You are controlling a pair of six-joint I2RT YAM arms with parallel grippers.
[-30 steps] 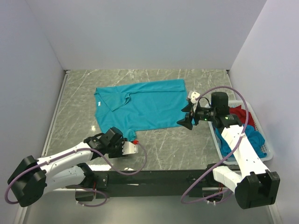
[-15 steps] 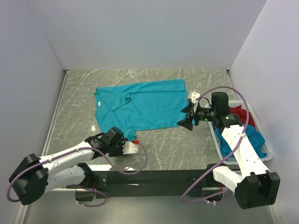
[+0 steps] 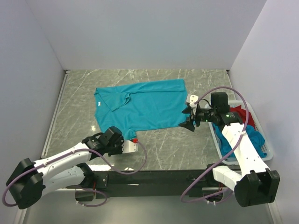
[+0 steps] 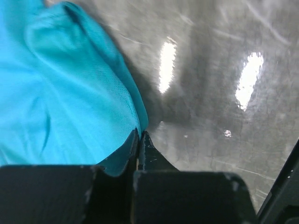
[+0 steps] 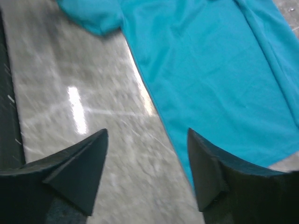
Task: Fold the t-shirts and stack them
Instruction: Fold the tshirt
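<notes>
A teal t-shirt (image 3: 145,105) lies spread flat in the middle of the table. My left gripper (image 3: 117,136) sits at the shirt's near-left hem. In the left wrist view it (image 4: 140,133) is shut, its tips pinching the edge of the teal cloth (image 4: 70,93), which bunches up to the left. My right gripper (image 3: 186,117) hovers open at the near-right corner. In the right wrist view it (image 5: 147,131) straddles the hem, one finger over the shirt (image 5: 210,60) and the other over bare table. A red t-shirt (image 3: 240,112) and a blue t-shirt (image 3: 252,135) lie crumpled in the basket.
A white slatted basket (image 3: 267,150) stands at the right edge of the grey marbled table (image 3: 79,93), close under my right arm. White walls close in the back and both sides. A black rail (image 3: 154,177) runs along the near edge between the arm bases.
My left gripper has closed on the teal shirt's hem. My right gripper has dropped slightly toward the near-right corner and stays open.
</notes>
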